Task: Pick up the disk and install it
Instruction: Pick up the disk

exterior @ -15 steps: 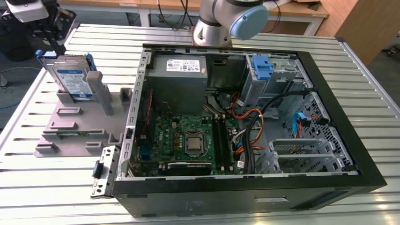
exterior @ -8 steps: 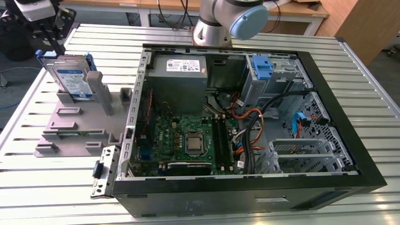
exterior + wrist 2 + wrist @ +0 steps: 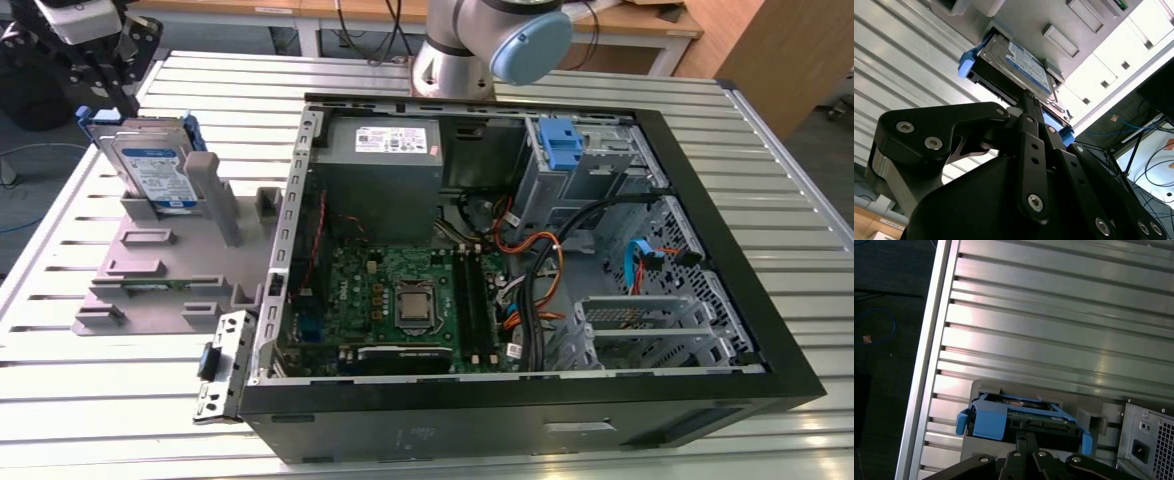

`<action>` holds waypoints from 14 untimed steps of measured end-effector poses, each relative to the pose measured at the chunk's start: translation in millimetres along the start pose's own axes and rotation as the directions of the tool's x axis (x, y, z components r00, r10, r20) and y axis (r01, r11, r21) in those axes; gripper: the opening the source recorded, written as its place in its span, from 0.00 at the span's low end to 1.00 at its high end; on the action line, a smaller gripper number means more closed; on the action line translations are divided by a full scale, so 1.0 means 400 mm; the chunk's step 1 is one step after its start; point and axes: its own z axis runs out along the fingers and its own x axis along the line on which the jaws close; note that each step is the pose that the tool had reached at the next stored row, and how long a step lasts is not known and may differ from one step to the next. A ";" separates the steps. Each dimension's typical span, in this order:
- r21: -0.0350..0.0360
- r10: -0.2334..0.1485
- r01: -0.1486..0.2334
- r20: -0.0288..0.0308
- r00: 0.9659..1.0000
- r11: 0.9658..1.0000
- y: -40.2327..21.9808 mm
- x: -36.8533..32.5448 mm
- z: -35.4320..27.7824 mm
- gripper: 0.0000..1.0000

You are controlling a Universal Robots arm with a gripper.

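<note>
We note the disk (image 3: 154, 168) upright in grey fixture (image 3: 140, 262), 10 o'clock of open computer case (image 3: 467, 430) in exterior view, gripper (image 3: 107, 106) just above its top edge, fingers pressed together, holding nothing, open slatted table (image 3: 80, 420) around

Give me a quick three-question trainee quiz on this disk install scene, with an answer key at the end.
1. True or false: the disk lies flat inside the case.
2. The hand is nearest to: A) the disk, B) the motherboard, C) the power supply.
3. What colour is the bracket around the disk?

Key
1. False: it stands upright in the grey holder on the table, outside the case.
2. A
3. Blue
</note>
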 end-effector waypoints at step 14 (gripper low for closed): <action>-0.002 -0.088 0.088 -0.003 0.996 0.996 0.000 0.000 0.000 0.11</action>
